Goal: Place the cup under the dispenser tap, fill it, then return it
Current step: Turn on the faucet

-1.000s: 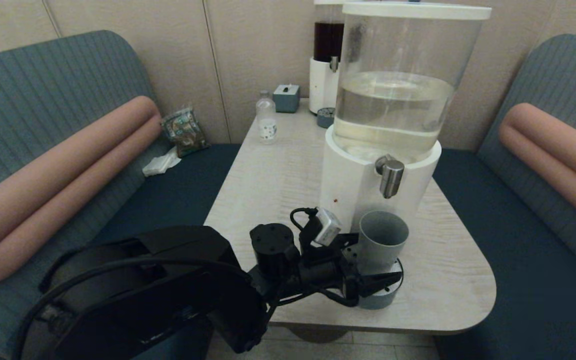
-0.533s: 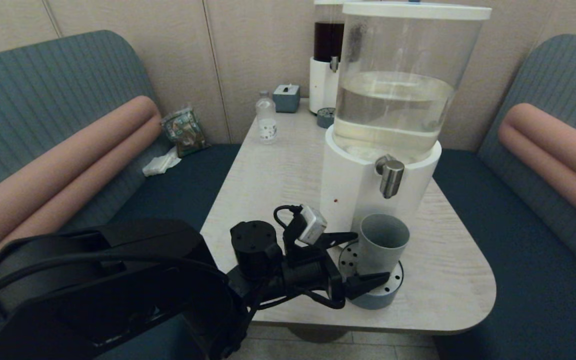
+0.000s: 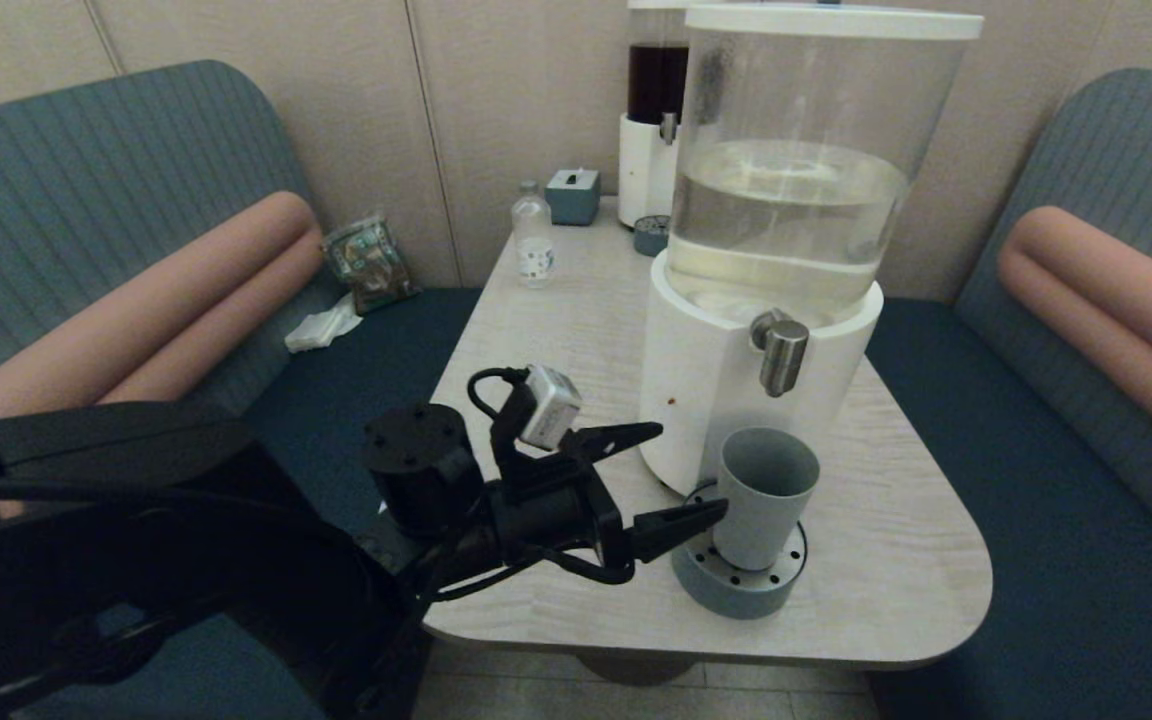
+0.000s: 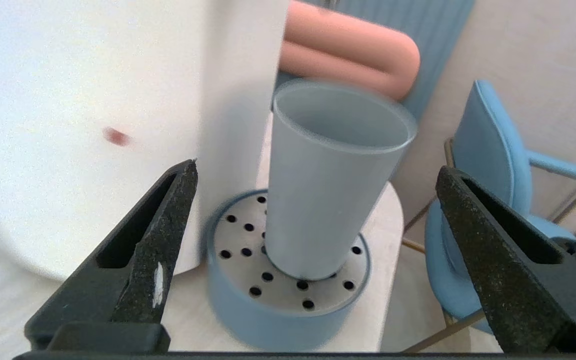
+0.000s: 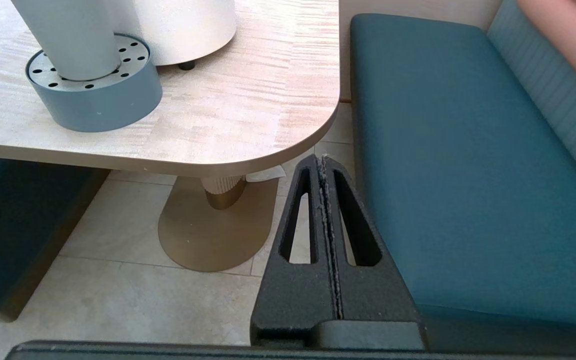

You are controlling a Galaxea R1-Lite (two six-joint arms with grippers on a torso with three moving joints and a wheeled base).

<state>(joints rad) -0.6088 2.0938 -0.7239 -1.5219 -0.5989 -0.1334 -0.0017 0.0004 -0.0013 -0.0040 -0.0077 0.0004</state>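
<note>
Backed my left gripper [image 3: 681, 470] off the cup [image 3: 764, 497] toward my left; jaws now spread wide, holding nothing, near fingertip just beside the cup wall. Cup stands upright on the tray [image 3: 739, 588], directly under the tap [image 3: 783, 356]. My right gripper [image 5: 324, 165] hangs pressed together, below table [image 5: 248, 110] edge.

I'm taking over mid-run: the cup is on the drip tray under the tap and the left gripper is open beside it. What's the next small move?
Probably keep backing the left gripper away to the left: the cup already stands upright beneath the dispenser tap, released and seemingly empty.
</note>
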